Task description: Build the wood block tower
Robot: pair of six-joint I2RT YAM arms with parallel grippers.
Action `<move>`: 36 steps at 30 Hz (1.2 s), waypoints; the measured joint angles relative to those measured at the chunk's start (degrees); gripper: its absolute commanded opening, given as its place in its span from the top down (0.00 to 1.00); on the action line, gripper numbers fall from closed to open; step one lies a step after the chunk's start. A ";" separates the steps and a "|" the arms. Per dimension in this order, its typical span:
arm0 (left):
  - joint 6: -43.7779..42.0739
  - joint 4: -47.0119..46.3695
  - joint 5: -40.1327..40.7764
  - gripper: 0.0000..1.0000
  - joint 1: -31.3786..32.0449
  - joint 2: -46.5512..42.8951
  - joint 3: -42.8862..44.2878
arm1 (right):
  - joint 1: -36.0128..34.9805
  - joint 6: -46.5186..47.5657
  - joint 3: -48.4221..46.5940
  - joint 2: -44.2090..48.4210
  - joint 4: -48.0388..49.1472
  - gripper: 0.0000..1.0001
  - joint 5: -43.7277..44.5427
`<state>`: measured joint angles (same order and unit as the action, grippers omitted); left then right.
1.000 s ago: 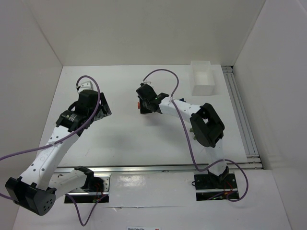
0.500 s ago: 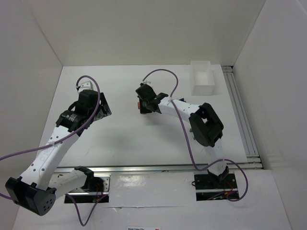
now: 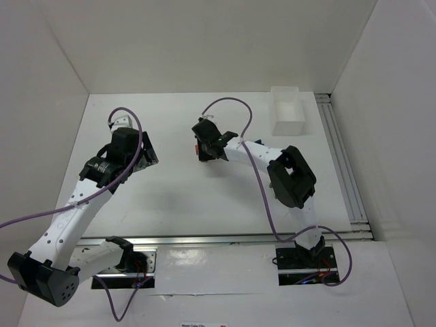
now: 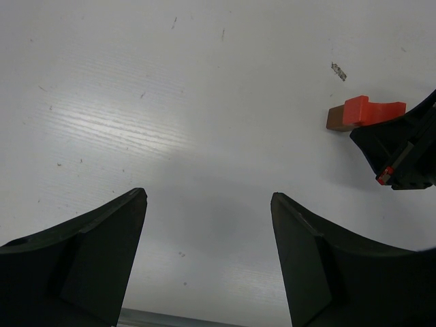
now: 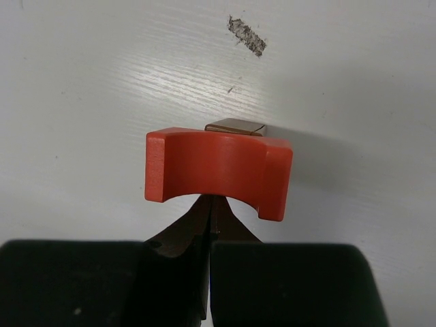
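A red notched block (image 5: 216,170) lies on top of a brown block (image 5: 235,127) on the white table. My right gripper (image 5: 210,204) is shut, its fingertips pressed together and tucked into the red block's notch; they grip nothing that I can see. The left wrist view shows the red block (image 4: 370,110) on the brown block (image 4: 334,119), with the right gripper (image 4: 398,153) beside them. In the top view the red block (image 3: 197,149) peeks out beside the right gripper (image 3: 203,148). My left gripper (image 4: 208,262) is open and empty over bare table, to the left of the blocks. Green and blue blocks show partly from under the right arm.
A white rectangular bin (image 3: 287,112) stands at the back right of the table. A metal rail (image 3: 344,170) runs along the right edge. White walls enclose the table on three sides. A dark scuff mark (image 5: 246,35) lies just beyond the blocks.
The right gripper has crept very slightly to the left at the blocks. The left arm has not moved.
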<state>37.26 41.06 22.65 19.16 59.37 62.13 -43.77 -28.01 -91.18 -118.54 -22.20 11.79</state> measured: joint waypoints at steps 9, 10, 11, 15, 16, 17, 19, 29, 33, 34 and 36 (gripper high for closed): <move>-0.87 0.00 0.00 0.14 0.00 0.00 0.00 | 0.02 0.28 -0.46 -0.02 -0.13 1.00 0.00; -0.98 0.00 0.00 0.14 0.00 0.00 0.00 | 0.02 0.28 -0.50 -0.02 -0.13 1.00 0.00; -1.03 0.00 0.00 0.14 0.00 0.00 0.00 | 0.00 0.31 -0.52 -0.02 -0.13 1.00 0.00; -1.07 0.00 0.00 0.14 0.00 0.00 0.00 | -0.07 0.44 -0.52 -0.02 -0.15 1.00 0.02; -1.07 0.00 0.00 0.14 0.00 0.00 0.00 | -0.13 0.44 -0.52 -0.02 -0.15 1.00 0.02; -1.09 0.00 0.00 0.14 0.00 0.00 0.00 | -0.22 0.44 -0.52 -0.02 -0.15 1.00 0.00; -1.07 0.00 0.00 0.14 0.00 0.00 0.00 | -0.35 0.44 -0.52 -0.02 -0.13 1.00 0.02; -1.09 -0.04 0.00 0.14 0.00 0.00 0.00 | -1.36 1.03 3.30 4.42 -3.45 0.99 1.55; -1.11 -0.44 -0.20 0.14 -0.20 0.00 0.00 | -1.73 0.17 12.24 16.72 -6.47 0.54 6.43; -1.11 -0.46 -0.31 0.14 -0.33 0.00 0.00 | -1.68 -0.44 15.41 20.92 -6.75 0.48 8.13; -1.11 -0.68 -0.55 0.14 -0.48 0.00 0.00 | -0.96 -2.16 21.46 29.00 -8.28 0.33 11.13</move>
<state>36.14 40.38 22.11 18.68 59.37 62.13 -44.73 -30.17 -69.71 -89.54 -30.48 22.92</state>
